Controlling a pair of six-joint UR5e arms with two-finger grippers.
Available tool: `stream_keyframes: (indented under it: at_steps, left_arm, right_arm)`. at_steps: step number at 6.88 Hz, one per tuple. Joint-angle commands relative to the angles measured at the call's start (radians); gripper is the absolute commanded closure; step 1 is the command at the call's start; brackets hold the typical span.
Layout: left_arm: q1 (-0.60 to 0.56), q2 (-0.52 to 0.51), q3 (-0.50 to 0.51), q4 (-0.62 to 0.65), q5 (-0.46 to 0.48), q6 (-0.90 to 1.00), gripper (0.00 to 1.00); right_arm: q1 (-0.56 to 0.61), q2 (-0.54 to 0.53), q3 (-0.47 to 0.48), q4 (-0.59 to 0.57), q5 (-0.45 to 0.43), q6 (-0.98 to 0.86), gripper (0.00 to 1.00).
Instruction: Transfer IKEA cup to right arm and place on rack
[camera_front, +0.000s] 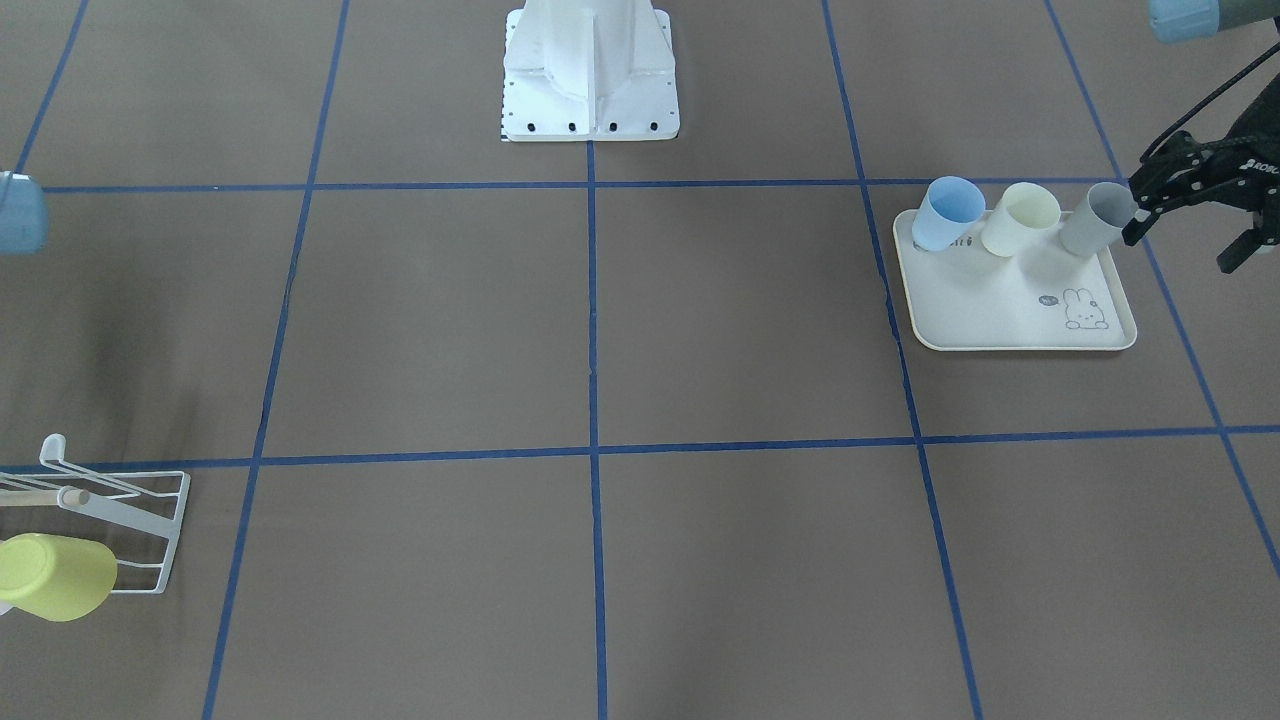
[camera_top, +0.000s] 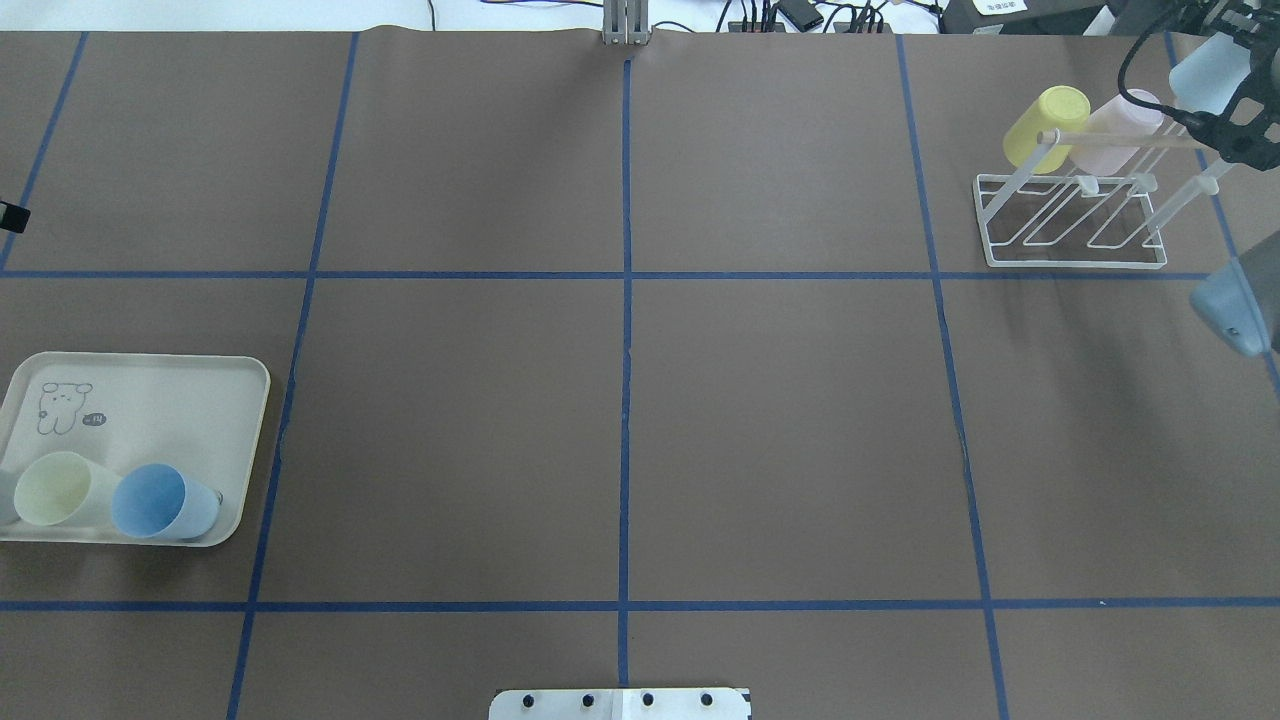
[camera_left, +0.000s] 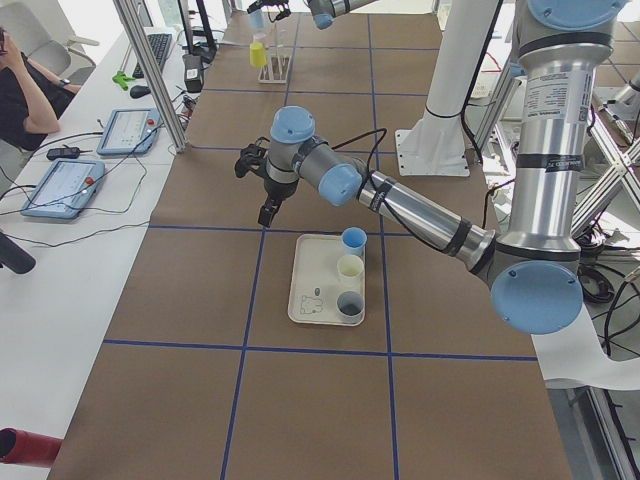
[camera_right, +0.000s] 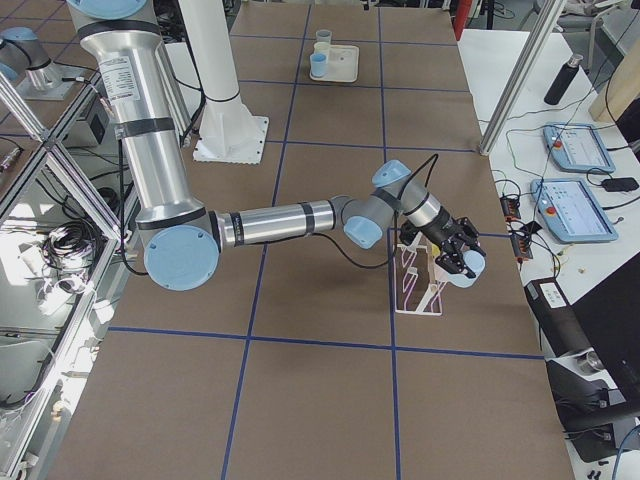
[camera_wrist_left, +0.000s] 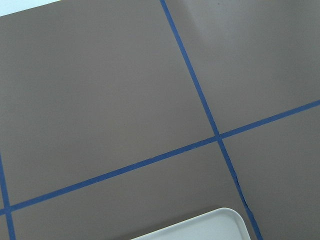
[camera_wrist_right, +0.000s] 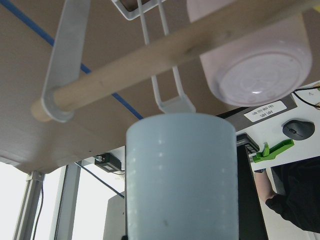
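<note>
My right gripper (camera_top: 1228, 100) is shut on a pale blue IKEA cup (camera_top: 1203, 72) at the far right end of the white wire rack (camera_top: 1075, 225). In the right wrist view the cup (camera_wrist_right: 180, 175) fills the centre, just below the rack's wooden dowel (camera_wrist_right: 165, 55). A yellow cup (camera_top: 1045, 125) and a pink cup (camera_top: 1125, 128) hang on the rack. My left gripper (camera_front: 1185, 238) is open and empty, hovering high above the table, well away from the grey cup (camera_front: 1095, 218).
The cream rabbit-print tray (camera_front: 1010, 315) holds a blue cup (camera_front: 948, 212), a cream cup (camera_front: 1020, 218) and the grey one. The robot's white base (camera_front: 590, 75) stands at the table's middle edge. A person (camera_left: 25, 95) sits at a side desk with tablets.
</note>
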Motion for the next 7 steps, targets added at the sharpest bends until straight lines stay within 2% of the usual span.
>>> stream_keyframes:
  at_steps: [1, 7]
  left_arm:
    - [0.001, 0.000, 0.007, -0.003, 0.000, 0.000, 0.00]
    - [0.002, -0.002, 0.014, -0.006, 0.000, 0.001, 0.00]
  right_arm:
    - [-0.011, -0.012, -0.001, 0.007, -0.012, 0.000, 1.00]
    - [-0.033, -0.013, -0.010, 0.008, -0.037, -0.001, 1.00]
